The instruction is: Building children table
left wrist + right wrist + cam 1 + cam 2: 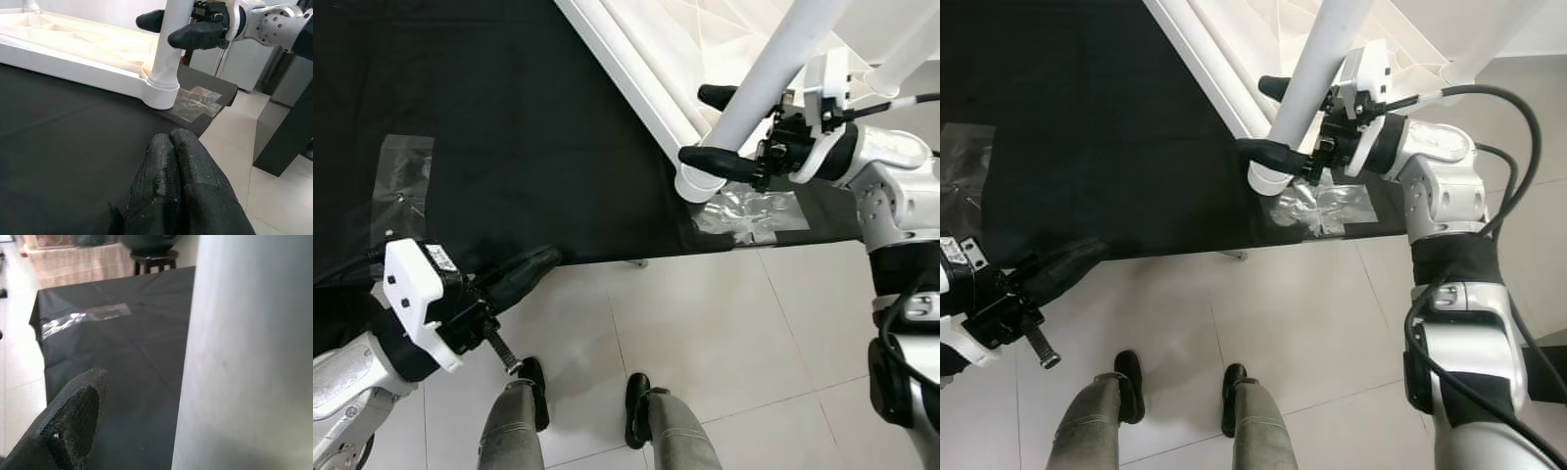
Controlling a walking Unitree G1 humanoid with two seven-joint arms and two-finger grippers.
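we are standing at the edge of a black cloth (509, 127) spread over a low surface, with the white tabletop (73, 54) lying upside down on it and one white table leg (754, 83) rising from the socket at its near corner. our right gripper (717, 125) is straddling that leg a little above the socket, one black finger on each side of the tube; the fingers are looking wide open around it, with a gap, so we are judging them not to be clamping it yet. our left gripper (178, 191) is hovering low over the near edge of the cloth, well apart from the leg, its two fingers pressed together and holding nothing. patches of clear tape (749, 211) are pinning the cloth corner just beside the socket, and another strip (401, 181) is lying farther to our left. we are expecting the leg to be light, stiff and hollow, with a smooth painted face that could slip under the pads when we are twisting it, so we are favouring a hold low on the tube, near the socket, where it is flexing least. the tabletop is looking rigid but light enough to skate on the cloth, so we are thinking of steadying its rim with the left gripper.
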